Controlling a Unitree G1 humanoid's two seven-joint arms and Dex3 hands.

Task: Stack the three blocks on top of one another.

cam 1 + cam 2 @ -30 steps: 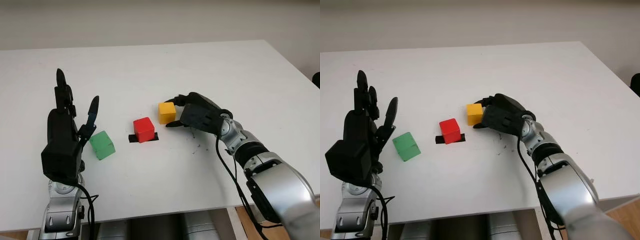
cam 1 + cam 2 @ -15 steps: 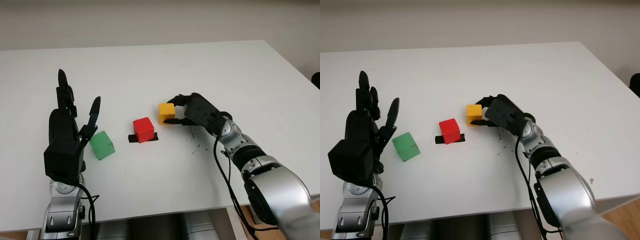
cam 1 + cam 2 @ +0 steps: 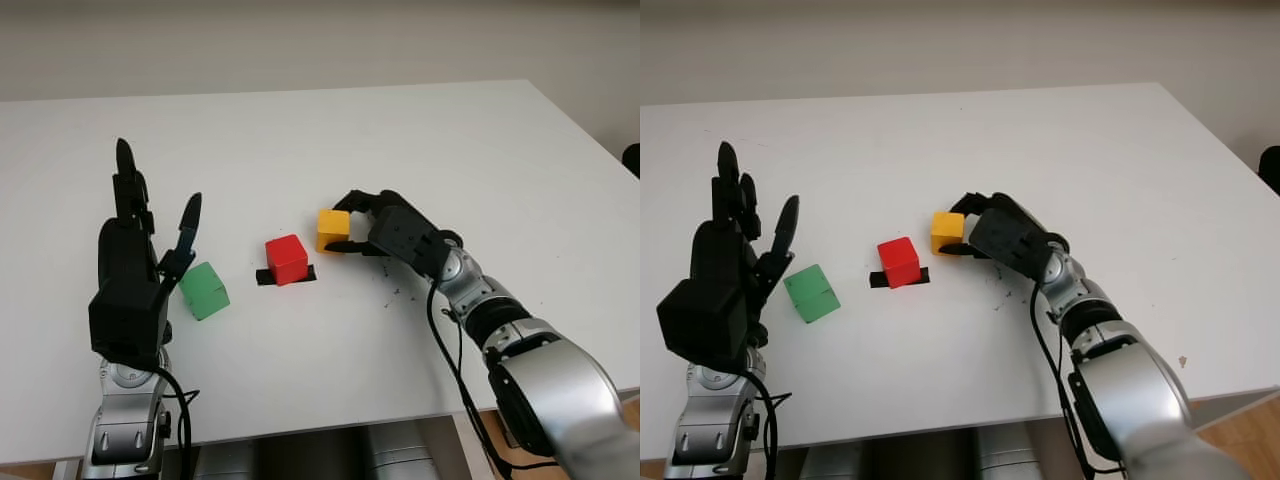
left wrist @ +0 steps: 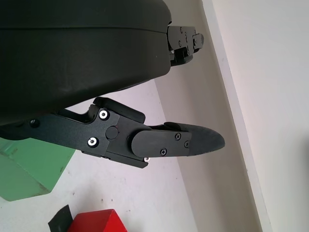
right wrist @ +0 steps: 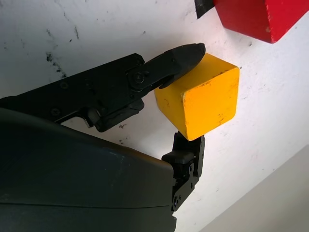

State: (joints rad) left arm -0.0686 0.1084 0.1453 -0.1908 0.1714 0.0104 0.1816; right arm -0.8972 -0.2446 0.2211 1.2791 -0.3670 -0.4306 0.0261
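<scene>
right wrist view: right hand (image 5: 186, 96) pinches yellow block (image 5: 203, 104).

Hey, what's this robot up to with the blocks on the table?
It is stacking three blocks, and none is stacked yet. The right hand has its fingers closed on the yellow block, which looks to be just at the white table. The red block sits beside it on a black mark. The left hand is open, raised next to the green block.

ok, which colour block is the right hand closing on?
Yellow block, pinched between the right hand's fingers; clearest in the right wrist view.
</scene>
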